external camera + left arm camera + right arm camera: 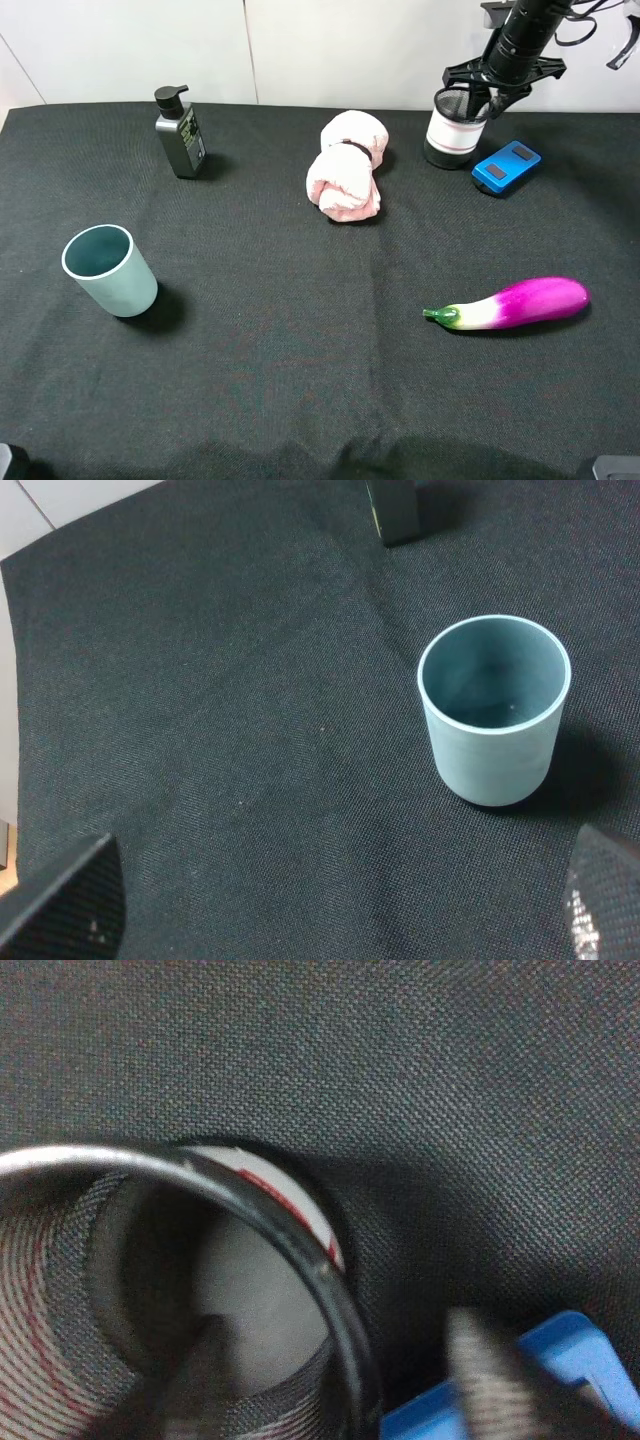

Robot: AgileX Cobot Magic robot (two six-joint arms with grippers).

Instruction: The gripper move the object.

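Observation:
The black wire-mesh pen cup (452, 130) with a white, red-edged label band stands upright at the back right of the black cloth. My right gripper (490, 98) comes down from above onto its right rim. In the right wrist view the cup's rim (250, 1210) takes up the lower left of the frame. The right gripper (340, 1360) straddles the wall, with one blurred finger (200, 1380) inside the cup and the other (480, 1370) outside, and a gap shows on both sides. My left gripper (335, 910) is open and empty, high over the cloth.
A pale teal cup (110, 270) stands at the left, just ahead of the left gripper (493, 710). A dark pump bottle (180, 135) is at the back left. A pink rolled cloth (347, 165) lies mid-back. A blue device (506, 166) lies beside the mesh cup. A purple eggplant (515, 303) lies front right.

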